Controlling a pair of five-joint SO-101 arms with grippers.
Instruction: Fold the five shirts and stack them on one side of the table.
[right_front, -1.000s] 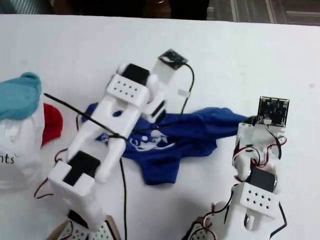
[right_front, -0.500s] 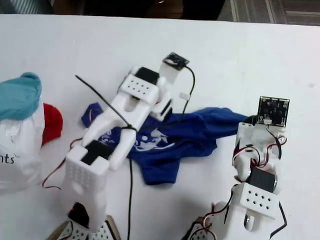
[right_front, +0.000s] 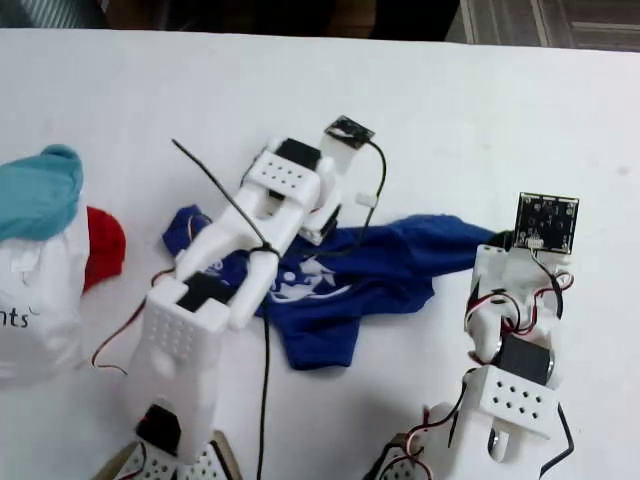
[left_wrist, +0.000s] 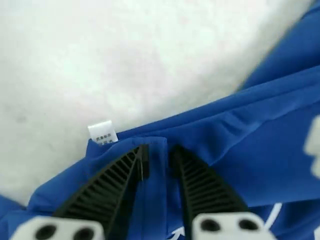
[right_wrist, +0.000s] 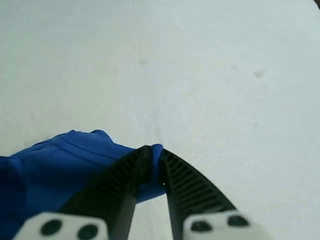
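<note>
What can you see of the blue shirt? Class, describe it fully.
The blue shirt is soft, thin cloth with a white print and a small white label at a seam. It lies unfolded and crumpled on the white table. The left gripper pinches its edge near the label; the right gripper pinches one end.

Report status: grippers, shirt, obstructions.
Left gripper shut on blue shirt edge. Right gripper shut on its corner. Shirt crumpled, unfolded. Other shirts piled aside, apart.

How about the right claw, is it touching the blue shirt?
Touching. The right wrist view shows the right gripper pinching an edge of the blue shirt.
</note>
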